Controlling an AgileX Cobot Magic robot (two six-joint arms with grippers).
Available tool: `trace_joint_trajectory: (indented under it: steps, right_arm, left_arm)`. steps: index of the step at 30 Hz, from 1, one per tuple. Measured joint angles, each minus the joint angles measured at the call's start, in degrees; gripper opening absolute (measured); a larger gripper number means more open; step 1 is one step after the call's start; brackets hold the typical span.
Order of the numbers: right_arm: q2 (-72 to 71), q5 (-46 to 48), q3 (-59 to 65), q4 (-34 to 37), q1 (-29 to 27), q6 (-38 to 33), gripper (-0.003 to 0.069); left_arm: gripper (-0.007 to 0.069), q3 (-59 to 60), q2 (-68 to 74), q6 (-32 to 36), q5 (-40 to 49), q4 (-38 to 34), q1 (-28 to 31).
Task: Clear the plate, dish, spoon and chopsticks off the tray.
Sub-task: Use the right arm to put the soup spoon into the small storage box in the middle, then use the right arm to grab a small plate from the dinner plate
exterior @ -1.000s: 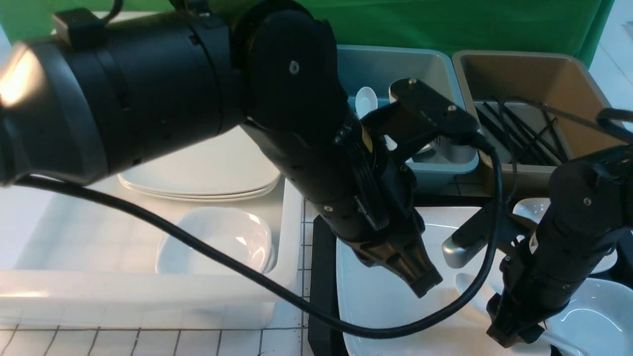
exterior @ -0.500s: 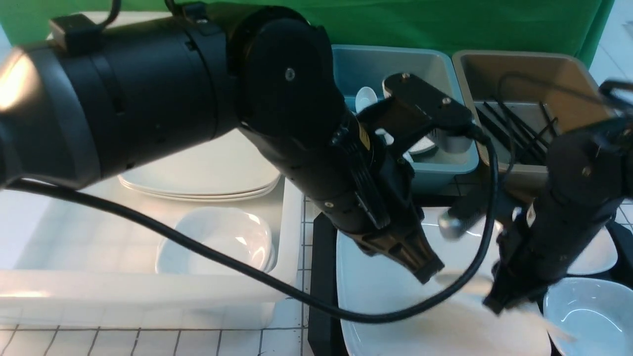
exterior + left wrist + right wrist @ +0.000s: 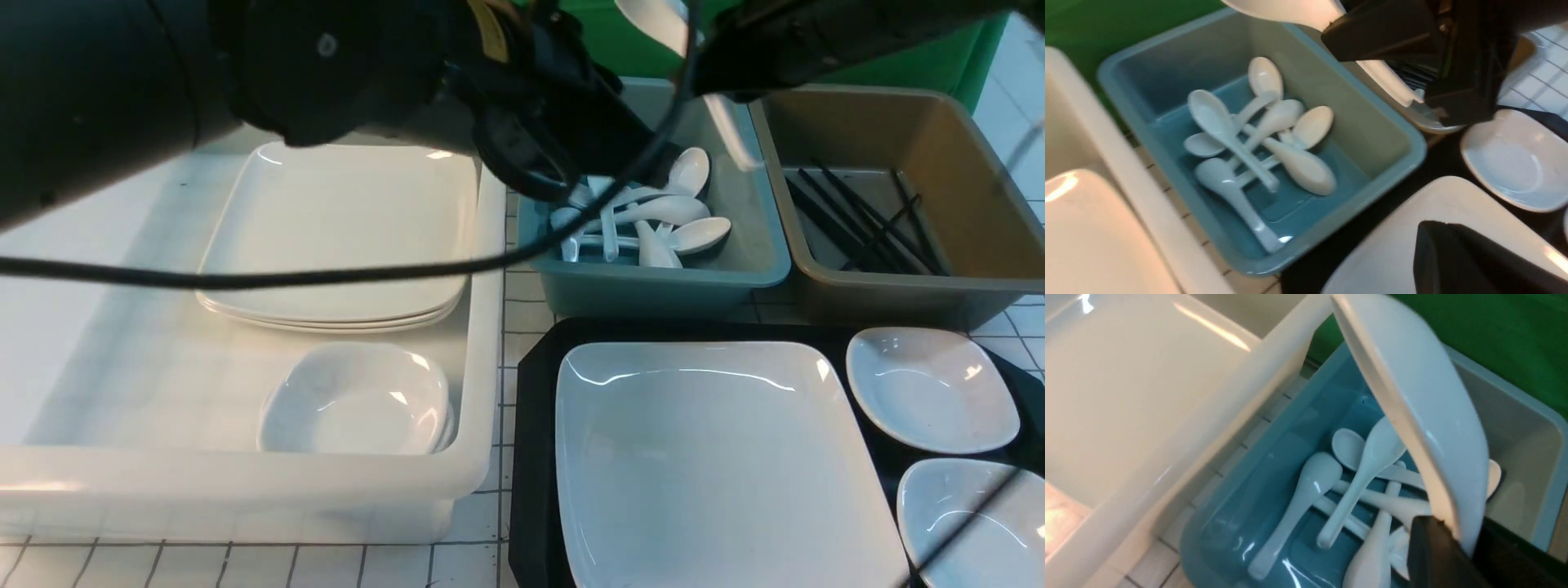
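While the right gripper [image 3: 1457, 543] pinches the spoon [image 3: 1421, 416] by its handle, fingers pressed against both sides, the spoon hangs tilted in the air over the blue bin [image 3: 653, 286]. It is clear of the heap of white spoons [image 3: 653, 224] lying inside. From the front, its bowl shows near 12 o'clock at the top edge and the handle below it is blurred.

Of the left gripper [image 3: 1437, 245] only a dark mass shows in its own wrist view, low over a corner of the plate [image 3: 710, 465]. Its jaws are pressed together.

The plate lies flat on the black tray [image 3: 535, 408], filling most of it. Two small dishes [image 3: 931, 388] sit on the tray at 3 o'clock of the plate, one behind the other, just beside its edge.

The blue bin stands at 12 o'clock of the tray. The brown bin [image 3: 898, 302] stands at about 1 o'clock, with black chopsticks [image 3: 865, 220] lying crossed on its floor.

At 9 o'clock of the tray stands the white tub [image 3: 245, 482], holding a stack of square plates [image 3: 343, 229] and nested bowls [image 3: 355, 400].
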Motion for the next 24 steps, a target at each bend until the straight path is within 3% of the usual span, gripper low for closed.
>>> trace_joint_trajectory:
  steps: [8,14,17,20,21,22,23,24]
  right_arm:
    - [10.8,-6.7,-4.0,0.1,-0.9,1.4,0.0097]
    - [11.7,-5.8,-4.3,0.2,-1.6,4.4,0.0426]
    - [8.8,1.0,-4.7,-1.8,-1.6,5.0,0.0516]
    - [4.8,10.1,-5.4,-5.2,-1.6,5.7,0.0482]
    - [0.7,19.7,-5.7,-8.6,-1.8,6.3,0.0378]
    - [-0.2,22.0,-5.8,-8.8,-1.9,6.4,0.0363]
    - [-4.0,27.6,-5.3,-9.7,-2.6,7.0,0.0226]
    - [-5.5,29.4,-4.6,-9.9,-2.9,7.1,0.0157]
  left_arm:
    - [0.0003,0.0,1.3,-0.1,0.0,1.7,4.8]
    - [0.0003,0.1,1.6,-0.1,4.2,2.0,7.0]
    - [0.0003,0.1,1.6,1.2,6.7,0.9,7.0]
    - [0.0003,0.1,1.6,5.0,10.5,-1.4,7.0]
    - [0.0003,0.1,1.5,9.1,14.0,-4.6,7.0]
    - [0.0003,0.1,1.4,10.0,14.9,-5.5,7.0]
    - [0.0003,0.1,1.3,13.9,18.8,-9.9,7.0]
    - [0.0003,0.1,1.1,15.3,20.3,-11.7,7.0]
